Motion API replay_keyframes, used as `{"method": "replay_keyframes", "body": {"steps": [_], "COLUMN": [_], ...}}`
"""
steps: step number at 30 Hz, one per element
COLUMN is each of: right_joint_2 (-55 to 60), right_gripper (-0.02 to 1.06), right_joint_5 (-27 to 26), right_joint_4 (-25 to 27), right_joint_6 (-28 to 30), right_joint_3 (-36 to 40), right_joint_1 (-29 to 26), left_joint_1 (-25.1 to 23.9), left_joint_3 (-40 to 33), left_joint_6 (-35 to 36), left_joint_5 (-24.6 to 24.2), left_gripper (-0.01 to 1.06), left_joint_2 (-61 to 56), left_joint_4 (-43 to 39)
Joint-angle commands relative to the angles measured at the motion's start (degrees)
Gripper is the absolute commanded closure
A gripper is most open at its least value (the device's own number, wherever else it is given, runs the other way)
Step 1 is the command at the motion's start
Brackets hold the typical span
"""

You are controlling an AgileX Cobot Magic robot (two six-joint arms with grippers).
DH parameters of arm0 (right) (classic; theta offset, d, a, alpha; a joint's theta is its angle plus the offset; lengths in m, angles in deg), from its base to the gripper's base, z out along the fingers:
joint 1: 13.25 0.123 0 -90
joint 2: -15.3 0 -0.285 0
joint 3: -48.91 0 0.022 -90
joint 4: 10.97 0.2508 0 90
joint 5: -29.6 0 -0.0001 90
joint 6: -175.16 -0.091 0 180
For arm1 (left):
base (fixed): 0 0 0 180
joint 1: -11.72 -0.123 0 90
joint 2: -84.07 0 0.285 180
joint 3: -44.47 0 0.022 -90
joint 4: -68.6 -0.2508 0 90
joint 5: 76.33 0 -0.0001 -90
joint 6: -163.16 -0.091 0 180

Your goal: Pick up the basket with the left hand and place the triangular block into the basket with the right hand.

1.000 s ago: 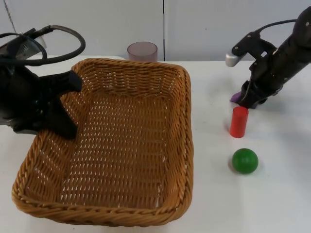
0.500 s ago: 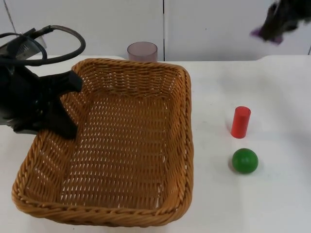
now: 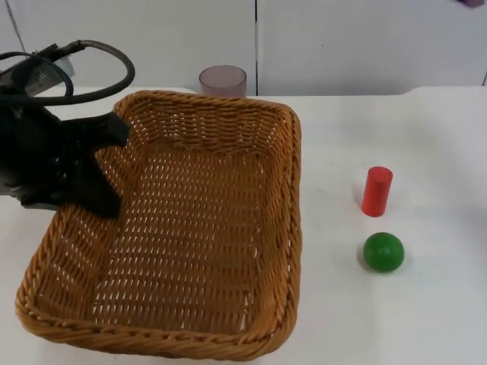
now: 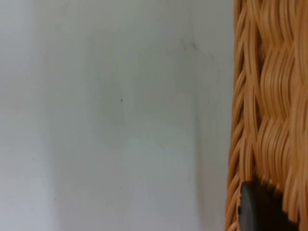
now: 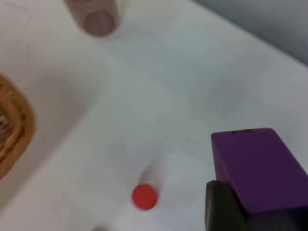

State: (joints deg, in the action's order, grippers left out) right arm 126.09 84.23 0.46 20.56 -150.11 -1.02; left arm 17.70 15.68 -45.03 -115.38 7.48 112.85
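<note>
My left gripper (image 3: 105, 166) is shut on the left rim of the big wicker basket (image 3: 190, 228); one finger is inside the wall and one outside. The left wrist view has the woven wall (image 4: 269, 96) close against a black fingertip (image 4: 257, 209). In the right wrist view my right gripper (image 5: 250, 211) is shut on a purple block (image 5: 255, 166), high above the table. A sliver of that purple block (image 3: 477, 2) sits at the upper right edge of the top view. The basket holds nothing.
A red cylinder (image 3: 376, 192) stands upright right of the basket, with a green ball (image 3: 383, 252) in front of it. A translucent mauve cup (image 3: 223, 80) stands behind the basket near the wall. From the right wrist I see the cylinder (image 5: 145, 197), cup (image 5: 96, 17) and basket rim (image 5: 14, 130) below.
The right arm has lifted the purple block from beside the red cylinder, up and almost out of the top view. The basket's near edge has shifted slightly toward the camera.
</note>
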Motion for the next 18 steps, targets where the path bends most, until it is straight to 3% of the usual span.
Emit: {"method": "replay_keyframes", "body": {"steps": [1, 4, 8, 15, 18], "right_joint_2": [-0.6, -0.6, -0.6, -0.6, -0.6], "right_gripper": [1.05, 1.05, 1.05, 1.05, 1.05], "right_joint_5": [2.5, 2.3, -1.3, -8.5, -14.7], "right_joint_4": [0.0, -2.4, -8.3, -8.3, -8.3], "right_joint_6": [-1.0, -3.5, -8.2, -8.2, -8.2], "right_joint_3": [0.2, 1.5, 6.4, 11.6, 14.6], "right_joint_1": [2.0, 6.2, 17.4, 27.0, 30.7], "left_joint_1": [-0.2, -0.2, -0.2, -0.2, -0.2], "left_joint_3": [-0.1, -0.1, -0.1, -0.1, -0.1], "left_joint_6": [-0.3, -0.3, -0.3, -0.3, -0.3], "left_joint_5": [0.3, 0.3, 0.3, 0.0, -0.6], "left_gripper": [1.05, 1.05, 1.05, 1.05, 1.05], "left_joint_2": [-0.9, -0.9, -0.9, -0.9, -0.9], "left_joint_4": [1.7, 1.6, 1.2, 1.2, 1.2]}}
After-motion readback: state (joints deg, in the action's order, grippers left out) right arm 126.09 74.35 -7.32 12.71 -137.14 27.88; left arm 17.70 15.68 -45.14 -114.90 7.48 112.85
